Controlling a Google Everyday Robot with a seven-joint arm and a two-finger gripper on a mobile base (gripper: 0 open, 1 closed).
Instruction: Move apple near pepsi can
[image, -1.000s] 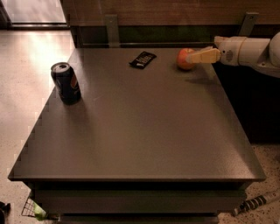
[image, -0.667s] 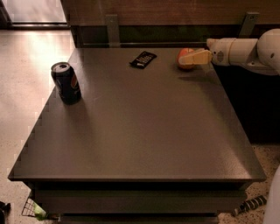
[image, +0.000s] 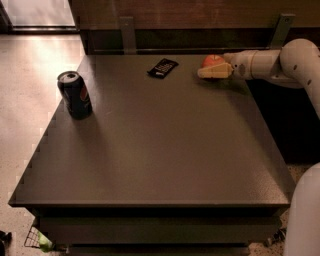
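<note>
Camera view: hand (image: 207, 69) closing on apple (image: 213, 60), rear right; pepsi can (image: 75, 95) w/ logo, left.

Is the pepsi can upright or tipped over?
Upright: the pepsi can stands on the table, silver top facing up. The gripper is at the apple, far right.

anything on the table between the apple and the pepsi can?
Camera view: a flat black packet lies between the apple and the pepsi can, nearer the apple; otherwise bare table. The gripper is at the apple.
</note>
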